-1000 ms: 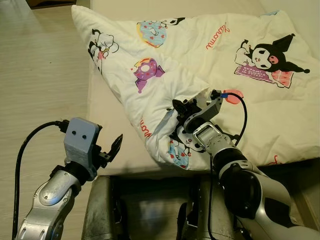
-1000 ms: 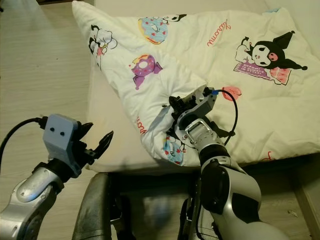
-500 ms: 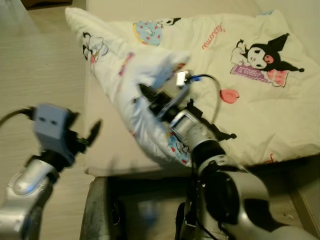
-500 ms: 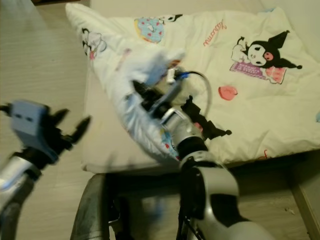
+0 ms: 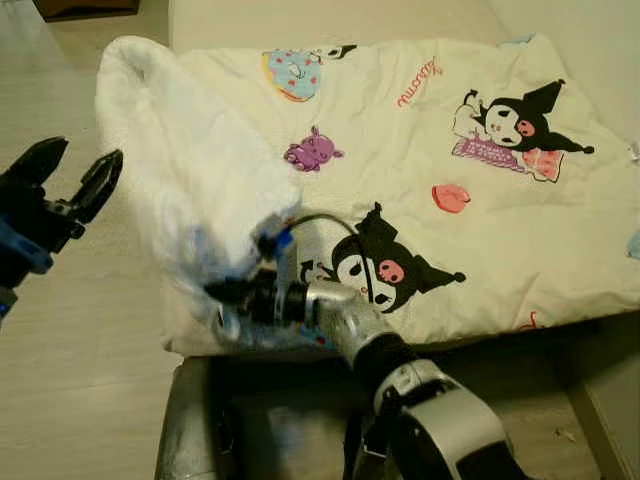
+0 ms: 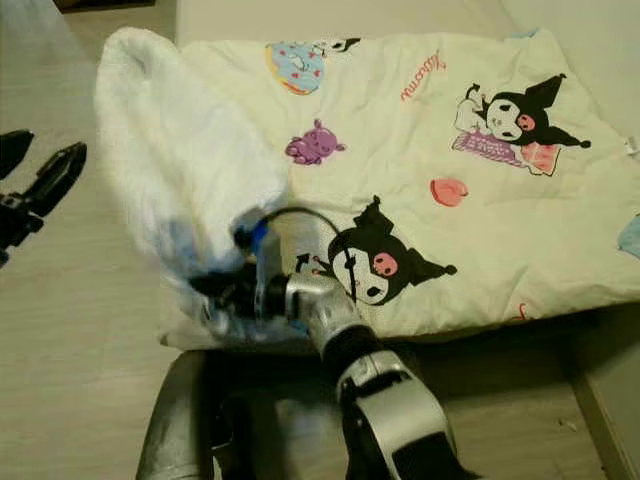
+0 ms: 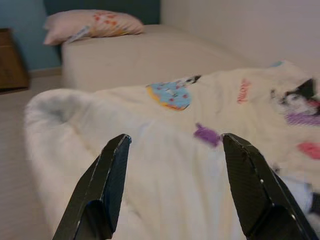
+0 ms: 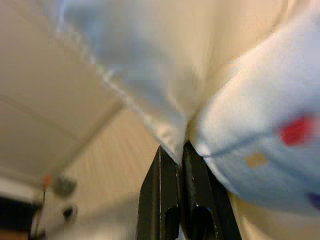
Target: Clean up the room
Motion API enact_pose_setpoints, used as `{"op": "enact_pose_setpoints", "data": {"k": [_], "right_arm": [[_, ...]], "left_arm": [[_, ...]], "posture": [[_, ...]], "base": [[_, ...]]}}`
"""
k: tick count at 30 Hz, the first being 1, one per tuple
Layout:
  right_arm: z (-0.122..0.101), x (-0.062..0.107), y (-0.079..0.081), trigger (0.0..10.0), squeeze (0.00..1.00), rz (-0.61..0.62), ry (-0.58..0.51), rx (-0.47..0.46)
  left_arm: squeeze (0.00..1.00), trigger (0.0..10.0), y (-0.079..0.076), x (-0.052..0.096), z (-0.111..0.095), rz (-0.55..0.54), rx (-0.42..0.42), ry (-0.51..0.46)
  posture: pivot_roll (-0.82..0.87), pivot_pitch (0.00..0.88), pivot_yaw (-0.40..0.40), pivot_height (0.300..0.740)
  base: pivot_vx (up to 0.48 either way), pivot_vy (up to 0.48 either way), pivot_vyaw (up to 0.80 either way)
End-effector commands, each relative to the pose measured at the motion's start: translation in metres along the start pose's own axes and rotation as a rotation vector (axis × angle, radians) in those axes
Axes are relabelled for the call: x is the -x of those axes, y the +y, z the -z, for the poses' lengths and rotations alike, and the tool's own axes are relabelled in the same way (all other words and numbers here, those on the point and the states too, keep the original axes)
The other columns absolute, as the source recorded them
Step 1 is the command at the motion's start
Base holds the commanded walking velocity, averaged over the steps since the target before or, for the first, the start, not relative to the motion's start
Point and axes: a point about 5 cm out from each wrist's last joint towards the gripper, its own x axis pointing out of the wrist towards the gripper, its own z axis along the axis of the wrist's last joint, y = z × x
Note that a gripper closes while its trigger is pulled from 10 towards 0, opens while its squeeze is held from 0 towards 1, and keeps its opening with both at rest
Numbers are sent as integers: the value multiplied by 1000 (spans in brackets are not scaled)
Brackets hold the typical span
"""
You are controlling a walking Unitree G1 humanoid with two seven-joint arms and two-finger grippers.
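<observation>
A cream cartoon-print blanket (image 5: 430,140) lies spread over a low mattress. Its left part is a raised fold with the white underside (image 5: 185,170) facing up. My right gripper (image 5: 218,293) is at the mattress's front left corner, shut on the blanket's edge. In the right wrist view the cloth is pinched between the closed fingertips (image 8: 172,155). My left gripper (image 5: 72,168) hangs open over the floor to the left of the fold, touching nothing. The left wrist view looks between its spread fingers (image 7: 107,190) at the white fold.
Bare mattress (image 5: 230,15) shows beyond the blanket. Light wood floor (image 5: 80,350) runs along the left. My own dark legs (image 5: 190,430) stand against the mattress front. A pink pillow (image 7: 90,24) and a wooden cabinet (image 7: 10,60) are further off.
My right gripper has dragged the blanket's edge from the middle to the front left corner, uncovering a black character print. My left arm has swung out left. The camera has shifted.
</observation>
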Motion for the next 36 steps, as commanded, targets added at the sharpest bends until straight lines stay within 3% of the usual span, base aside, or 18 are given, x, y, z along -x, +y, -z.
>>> {"op": "enact_pose_setpoints", "data": {"k": [1, 2, 3, 4, 8, 11, 12, 13, 14, 16, 17, 18, 22, 24, 26, 27, 33, 36], "right_arm": [[38, -24, 39, 0, 0, -142, 91, 24], [38, -24, 39, 0, 0, -142, 91, 24], [49, -24, 46, 3098, 0, -168, 139, 101], [57, -24, 52, 9804, 0, -187, 167, 165], [62, -26, 58, 10000, 0, -172, 155, 221], [45, -28, 55, 10000, 0, -121, 26, 192], [27, -27, 52, 10000, 188, -94, -87, 172], [27, -27, 52, 10000, 188, -94, -87, 172], [18, -27, 51, 10000, 1000, -100, -134, 146], [2, -27, 52, 10000, 1000, -122, -205, 123], [-9, -26, 54, 10000, 745, -161, -245, 75], [-17, -24, 56, 10000, 0, -215, -274, 26], [-31, -17, 69, 10000, 0, -414, -307, -78], [-48, 6, 83, 10000, 0, -660, -315, -71], [-48, 6, 83, 10000, 0, -660, -315, -71], [-61, 22, 95, 10000, 0, -813, -326, -85], [-89, 38, 91, 10000, 0, -833, -460, -152], [-84, 26, 53, 10000, 0, -471, -412, -103]], "left_arm": [[0, 10000, 1, -2, -9, 9, 3, -17], [0, 10000, 1, -2, -9, 9, 3, -17], [0, 10000, 2, -4, -9, 6, 4, -15], [0, 10000, 3, -6, -7, -6, 3, -8], [0, 10000, 5, -7, 0, -30, -2, 22], [0, 10000, 3, -8, 7, -43, -7, 44], [0, 10000, 3, -10, 12, -60, -9, 60], [0, 10000, 3, -10, 12, -60, -9, 60], [0, 10000, 3, -11, 12, -65, -10, 60], [0, 10000, 5, -13, 13, -75, -22, 60], [0, 10000, 6, -14, 13, -76, -22, 60], [0, 10000, 6, -15, 12, -79, -27, 58], [0, 10000, 8, -18, 12, -87, -30, 52], [0, 10000, 12, -19, 9, -108, -36, 38], [0, 10000, 12, -19, 9, -108, -36, 38], [0, 10000, 14, -20, 7, -121, -43, 27], [0, 10000, 17, -23, 6, -130, -48, 18], [0, 10000, 11, -26, 16, -106, -82, 69]], "posture": [[110, 382, -41, 575], [110, 382, -41, 575], [110, 380, -36, 575], [110, 380, -36, 575], [110, 380, -36, 575], [104, 376, -30, 575], [100, 374, -29, 575], [100, 374, -29, 575], [99, 374, -27, 575], [99, 373, -27, 575], [99, 372, -25, 575], [99, 372, -25, 575], [99, 371, -24, 575], [98, 371, -22, 575], [98, 371, -22, 575], [98, 372, -22, 575], [97, 375, -23, 575], [94, 372, -25, 575]], "base": [[0, 0, 0], [0, 0, 0], [0, 0, 0], [0, 0, 0], [0, 0, 0], [0, 0, 0], [0, 0, 0], [0, 0, 0], [0, 0, 0], [0, 0, 0], [0, 0, 0], [0, 0, 0], [0, 0, 0], [0, 0, 0], [0, 0, 0], [0, 0, 0], [0, 0, 0], [0, 0, 0]]}}
